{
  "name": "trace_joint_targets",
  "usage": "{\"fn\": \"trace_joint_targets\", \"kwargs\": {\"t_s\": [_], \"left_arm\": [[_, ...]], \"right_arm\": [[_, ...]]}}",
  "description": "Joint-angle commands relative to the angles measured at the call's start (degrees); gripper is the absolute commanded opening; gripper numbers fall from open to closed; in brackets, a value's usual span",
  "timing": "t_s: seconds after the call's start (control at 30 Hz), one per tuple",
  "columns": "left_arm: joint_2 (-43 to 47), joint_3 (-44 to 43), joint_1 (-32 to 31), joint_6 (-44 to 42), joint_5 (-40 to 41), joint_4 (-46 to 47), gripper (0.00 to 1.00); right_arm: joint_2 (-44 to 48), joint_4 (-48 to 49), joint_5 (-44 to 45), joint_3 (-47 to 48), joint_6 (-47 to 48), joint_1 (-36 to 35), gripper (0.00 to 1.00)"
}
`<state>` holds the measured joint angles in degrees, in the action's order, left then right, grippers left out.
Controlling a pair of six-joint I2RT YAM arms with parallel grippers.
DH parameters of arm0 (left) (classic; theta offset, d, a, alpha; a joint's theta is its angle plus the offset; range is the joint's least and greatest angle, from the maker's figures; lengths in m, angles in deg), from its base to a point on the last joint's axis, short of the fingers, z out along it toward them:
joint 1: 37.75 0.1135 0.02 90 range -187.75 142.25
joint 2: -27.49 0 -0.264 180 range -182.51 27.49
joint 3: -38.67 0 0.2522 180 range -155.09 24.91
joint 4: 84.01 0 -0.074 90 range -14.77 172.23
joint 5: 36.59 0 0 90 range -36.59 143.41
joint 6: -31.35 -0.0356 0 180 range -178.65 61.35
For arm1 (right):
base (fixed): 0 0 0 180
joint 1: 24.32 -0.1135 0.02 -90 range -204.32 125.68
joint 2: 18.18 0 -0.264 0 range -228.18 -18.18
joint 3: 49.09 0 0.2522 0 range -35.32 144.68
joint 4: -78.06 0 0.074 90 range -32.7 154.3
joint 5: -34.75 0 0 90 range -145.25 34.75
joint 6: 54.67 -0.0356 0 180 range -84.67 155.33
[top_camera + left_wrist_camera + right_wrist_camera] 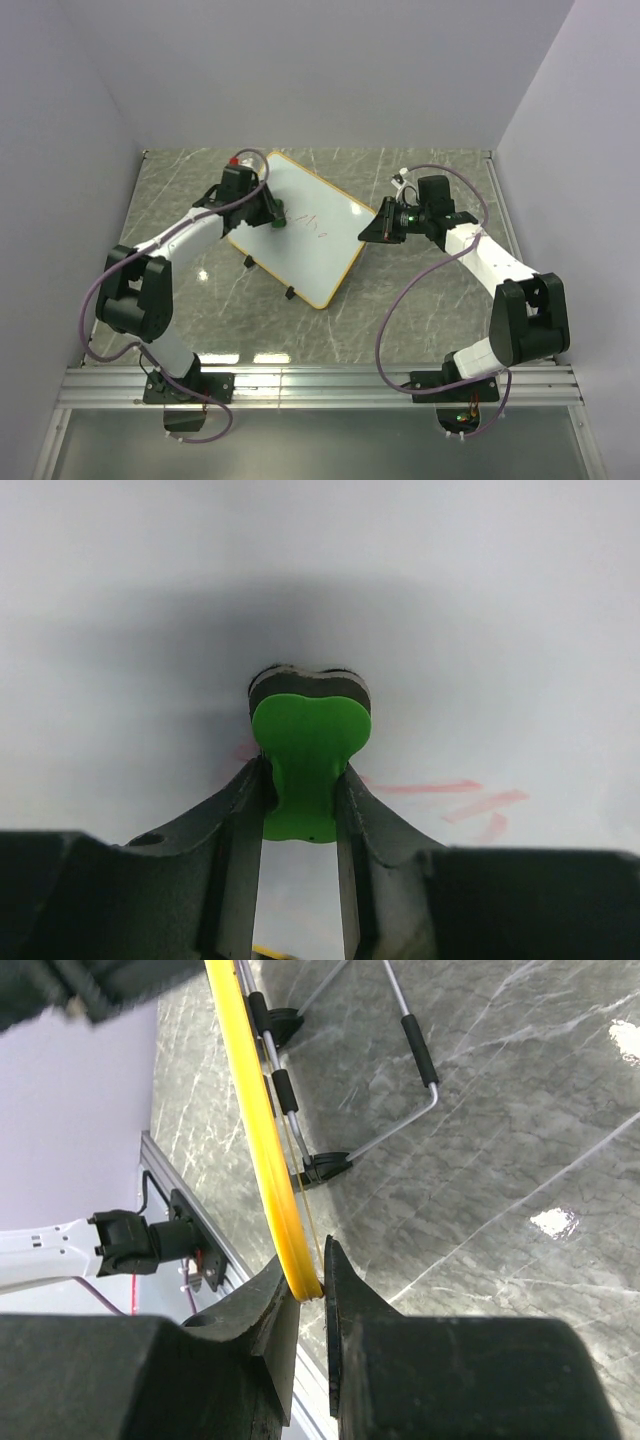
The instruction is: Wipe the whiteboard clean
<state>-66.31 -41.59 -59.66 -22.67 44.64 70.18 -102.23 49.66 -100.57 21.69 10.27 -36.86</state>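
The whiteboard [300, 225] with its orange-yellow frame lies tilted in the middle of the table, faint red scribble [315, 226] on it. My left gripper [277, 216] is shut on the small green eraser [305, 765], whose dark felt face presses on the white surface [480, 630] beside red strokes [470, 798]. My right gripper [374, 230] is shut on the board's right edge; the yellow frame [262, 1140] runs between its fingers [340, 1290] and is lifted off the table. Two black clips [248, 262] sit on the near long edge.
The board's wire stand [400, 1070] with black sleeves shows under the raised edge above the grey marble table [420, 320]. A small red-capped object [235, 160] lies behind the left gripper. Walls close in on three sides; a metal rail [320, 385] runs along the front.
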Motion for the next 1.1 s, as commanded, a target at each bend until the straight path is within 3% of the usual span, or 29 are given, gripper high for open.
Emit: {"fn": "trace_joint_targets", "kwargs": {"t_s": [0.0, 0.1, 0.23, 0.5, 0.7, 0.87, 1.07], "left_arm": [[-2.78, 0.58, 4.76, -4.17, 2.19, -3.76, 0.0], [-3.76, 1.9, 7.93, -4.43, 0.17, -3.42, 0.0], [-3.06, 3.3, 6.62, -4.44, -0.98, -1.92, 0.0], [-1.65, 1.38, -5.05, -0.31, 0.25, -1.74, 0.0], [-1.65, -0.21, -9.29, 1.1, 0.34, -1.92, 0.0], [-0.25, 1.54, -4.73, -1.0, 0.7, -2.62, 0.0], [-2.17, 3.05, 6.17, -6.97, 2.62, -4.47, 0.0]], "right_arm": [[2.58, -1.19, 0.93, 1.08, -0.69, -0.74, 0.0], [3.28, -1.62, 1.37, 0.99, -0.34, -0.82, 0.0], [3.46, -1.89, 1.81, 0.73, -0.16, -0.65, 0.0], [3.28, 0.39, 1.81, 0.11, -1.92, -1.09, 0.0], [2.93, 1.53, 1.9, 0.03, -2.8, -1.61, 0.0], [3.28, 2.24, 2.25, -0.76, -3.42, -2.41, 0.0], [4.24, 1.72, 2.52, -1.64, -3.15, -2.49, 0.0]]}}
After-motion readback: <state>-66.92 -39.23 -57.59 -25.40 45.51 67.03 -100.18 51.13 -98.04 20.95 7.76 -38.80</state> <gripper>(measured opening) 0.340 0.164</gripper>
